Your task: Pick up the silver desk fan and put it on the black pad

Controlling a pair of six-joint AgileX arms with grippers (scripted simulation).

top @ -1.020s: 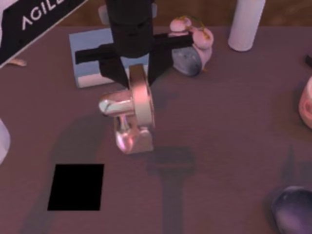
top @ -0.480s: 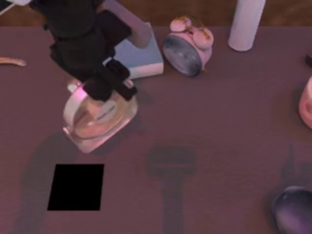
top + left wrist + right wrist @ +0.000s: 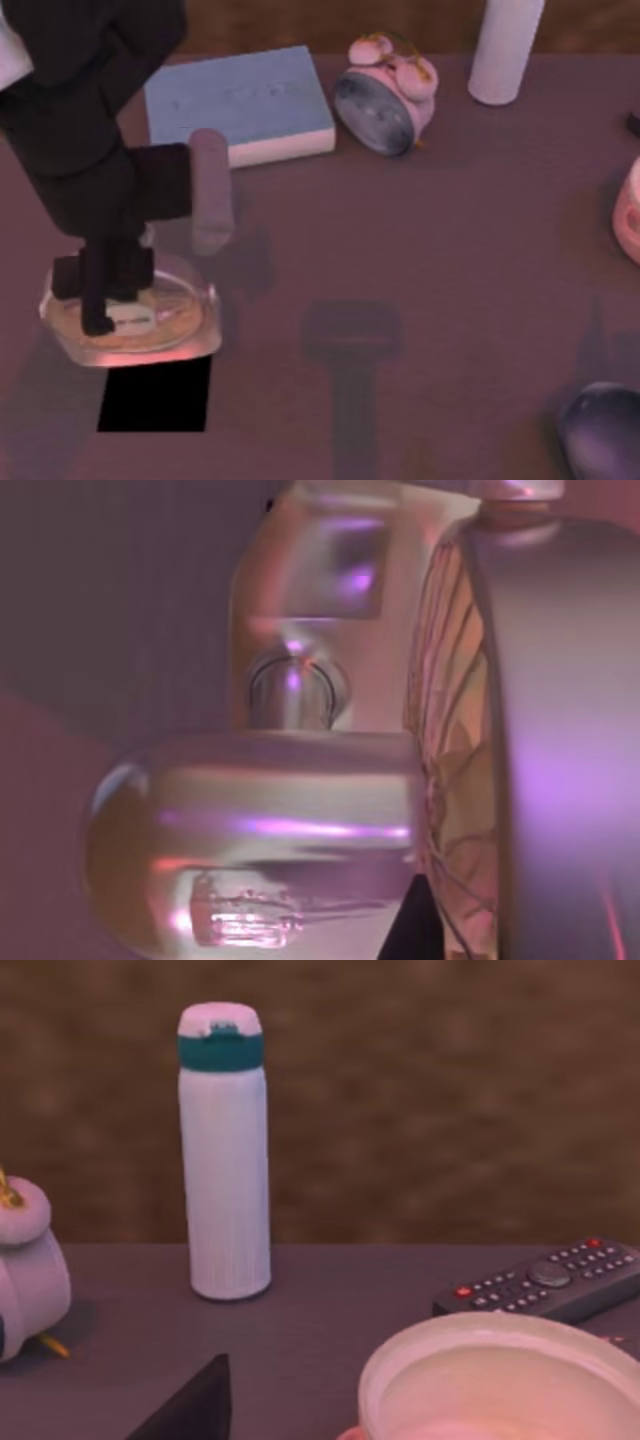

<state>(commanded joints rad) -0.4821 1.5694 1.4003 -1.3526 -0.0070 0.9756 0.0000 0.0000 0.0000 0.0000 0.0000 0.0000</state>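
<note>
At the left of the tabletop [image 3: 450,250], the AgileX left arm's tool [image 3: 105,300] hangs over the silver desk fan [image 3: 130,320], its dark fingers pinching the fan's ring housing. The fan sits face-up beneath the tool, overlapping the far edge of the black pad [image 3: 155,400], most of which shows as a bare matte square nearer the camera's lower edge; whether the fan rests on the pad or is just above it cannot be told.

The left wrist view is filled with the fan's polished hub [image 3: 250,840], blocky base [image 3: 320,600] and ring, all mirror-bright. It looks rigid and metallic, likely weighty for its size and slick under the fingers, with thin grille wires best left alone. The rim of the ring or the solid base seems the safest hold, while the rounded hub would probably slip. With a shell this smooth, a gentle set-down looks wise before the fingers part.

Farther right lie a pale blue book [image 3: 240,100], a pink alarm clock [image 3: 385,95] and a white bottle [image 3: 505,50]. A dark rounded object [image 3: 600,430] sits at the near right. The right arm is parked off the right side, its own tool unseen; its wrist view shows the bottle, a remote control [image 3: 545,1280] and a pale bowl [image 3: 500,1380].
</note>
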